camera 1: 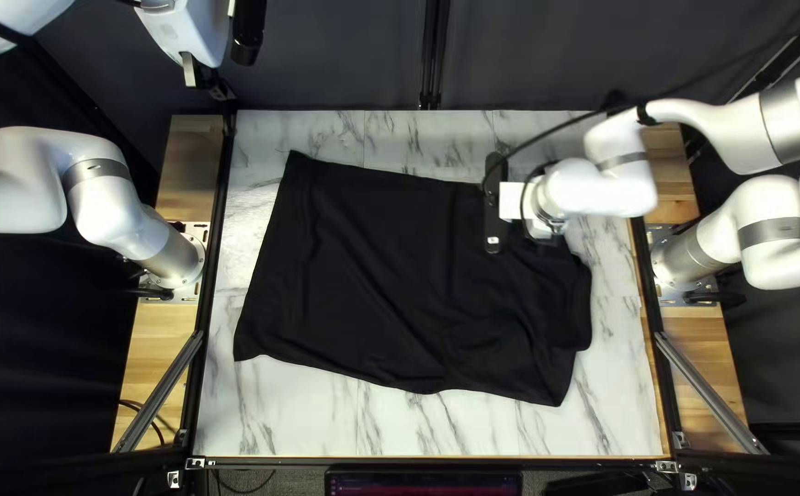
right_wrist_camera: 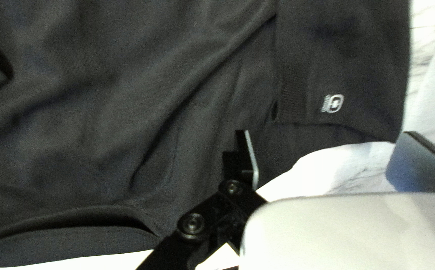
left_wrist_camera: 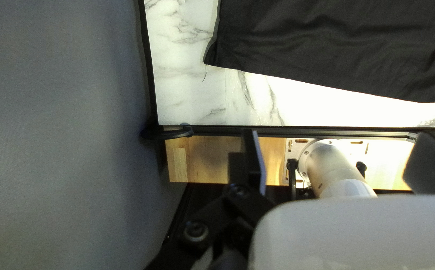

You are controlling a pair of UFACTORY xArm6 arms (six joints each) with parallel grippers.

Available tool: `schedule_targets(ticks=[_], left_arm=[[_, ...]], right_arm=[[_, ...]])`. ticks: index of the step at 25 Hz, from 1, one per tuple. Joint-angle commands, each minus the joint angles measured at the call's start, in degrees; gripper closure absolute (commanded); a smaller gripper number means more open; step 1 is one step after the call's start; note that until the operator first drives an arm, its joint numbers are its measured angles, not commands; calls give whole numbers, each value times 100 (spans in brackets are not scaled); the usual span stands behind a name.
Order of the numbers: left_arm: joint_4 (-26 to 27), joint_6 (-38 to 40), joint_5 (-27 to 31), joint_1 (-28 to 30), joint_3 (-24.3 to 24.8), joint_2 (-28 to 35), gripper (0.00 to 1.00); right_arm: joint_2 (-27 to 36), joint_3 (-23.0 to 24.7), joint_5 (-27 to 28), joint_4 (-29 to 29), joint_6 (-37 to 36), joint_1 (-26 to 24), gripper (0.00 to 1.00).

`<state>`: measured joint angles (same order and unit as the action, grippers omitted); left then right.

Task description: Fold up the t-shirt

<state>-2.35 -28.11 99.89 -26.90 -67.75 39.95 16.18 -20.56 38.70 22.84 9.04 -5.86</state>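
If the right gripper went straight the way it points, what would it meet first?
The right gripper likely meets the black T-shirt near its sleeve, perhaps the tabletop beside it; depth is unclear.

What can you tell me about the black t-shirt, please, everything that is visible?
The black t-shirt lies spread, unfolded and lightly wrinkled, on the marble-patterned table. It looks like soft, matte knit. Its straight hem faces my left arm's base; a loose thread hangs at one corner. Toward my right arm, a sleeve bears a small white emblem, and a band, probably the collar, gapes. My open right gripper is above it, not gripping.
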Motion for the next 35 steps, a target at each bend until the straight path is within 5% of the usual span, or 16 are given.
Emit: schedule_targets(ticks=[1,2,4,10,13,14,20,23,31,34,35], left_arm=[[0,0,0,0,0,0,0],[0,0,0,0,0,0,0],[0,0,0,0,0,0,0],[0,0,0,0,0,0,0],[0,0,0,0,0,0,0],[0,0,0,0,0,0,0],[0,0,0,0,0,0,0],[0,0,0,0,0,0,0],[0,0,0,0,0,0,0],[0,0,0,0,0,0,0],[0,0,0,0,0,0,0]], right_arm=[[-207,-23,-287,42,-73,-42,51],[-298,-61,-332,64,-47,-31,75],[-484,-131,-414,114,-11,-33,94],[-735,-252,-536,91,-133,-142,94],[-832,-267,-617,58,-227,-206,68],[-833,-272,-613,35,-246,-200,39],[-789,-228,-618,-35,-314,-234,0],[-821,-255,-626,-69,-333,-239,0],[-1010,-314,-718,-28,-362,-340,14],[-1068,-314,-755,-33,-372,-357,36],[-1082,-322,-754,-51,-378,-352,53]])
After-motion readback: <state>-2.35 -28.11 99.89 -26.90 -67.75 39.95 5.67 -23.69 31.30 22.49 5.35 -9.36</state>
